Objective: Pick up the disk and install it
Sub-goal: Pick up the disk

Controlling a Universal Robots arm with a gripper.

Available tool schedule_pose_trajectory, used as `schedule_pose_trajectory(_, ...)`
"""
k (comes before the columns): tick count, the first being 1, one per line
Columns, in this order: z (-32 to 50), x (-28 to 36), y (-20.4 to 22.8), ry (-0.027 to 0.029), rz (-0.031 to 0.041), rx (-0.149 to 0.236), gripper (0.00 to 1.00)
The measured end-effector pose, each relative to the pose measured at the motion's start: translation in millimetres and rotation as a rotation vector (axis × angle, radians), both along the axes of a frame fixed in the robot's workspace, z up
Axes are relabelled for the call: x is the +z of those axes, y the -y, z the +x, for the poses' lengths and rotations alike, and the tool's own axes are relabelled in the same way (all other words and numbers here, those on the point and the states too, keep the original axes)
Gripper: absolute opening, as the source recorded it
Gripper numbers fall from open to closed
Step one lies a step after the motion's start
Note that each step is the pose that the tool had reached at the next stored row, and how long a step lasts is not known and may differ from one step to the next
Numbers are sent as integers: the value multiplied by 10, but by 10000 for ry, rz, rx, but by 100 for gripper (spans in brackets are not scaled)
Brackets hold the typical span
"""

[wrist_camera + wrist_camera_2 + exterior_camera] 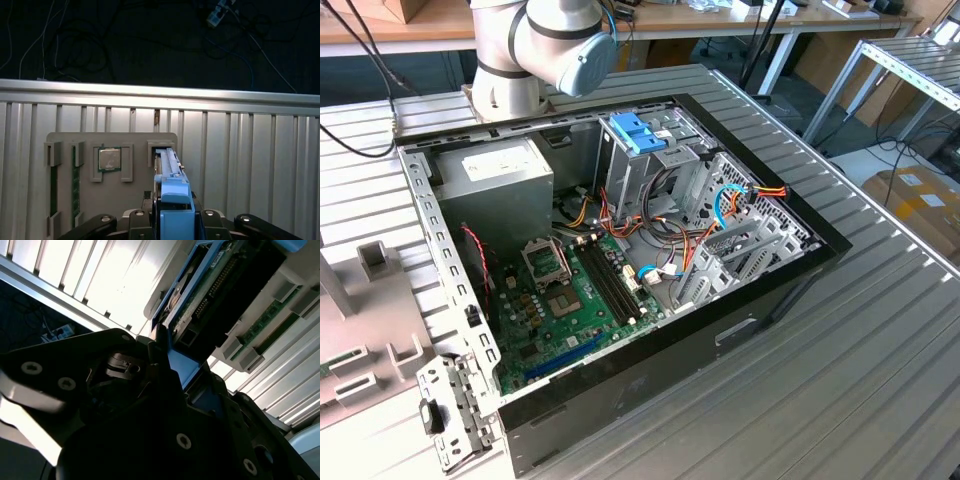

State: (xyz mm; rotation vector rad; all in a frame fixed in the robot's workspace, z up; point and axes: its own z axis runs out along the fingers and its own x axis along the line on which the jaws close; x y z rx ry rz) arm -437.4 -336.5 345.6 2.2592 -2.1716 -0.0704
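Apparently the gripper had its jaws closed on the disk: in both wrist views the black fingers pressed against either side of the light blue carrier frame, near one end. The disk stood on edge at a slot in the grey holder, beside a recess with a processor chip and a memory stick. The holder lay just beside the open computer case.

We judged two risks. Held by one end of a plastic frame, the disk could pivot or slip if the hold was shallow. A tilted lift could also jam its lower edge against the slot wall and drag the holder along. Later, the loose cables near the drive cage could snag it.

Much was hard to read. We could not tell how deep the disk sat in the slot, or whether it touched the floor of it. The finger pads were hidden behind the frame. In the second wrist view the disk ran off the picture's edge. The bay under the blue-latched bracket was too shadowed to make out.
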Motion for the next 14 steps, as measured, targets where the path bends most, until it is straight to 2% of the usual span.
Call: schedule_pose_trajectory(14,0,98,0,1,27,0,37)
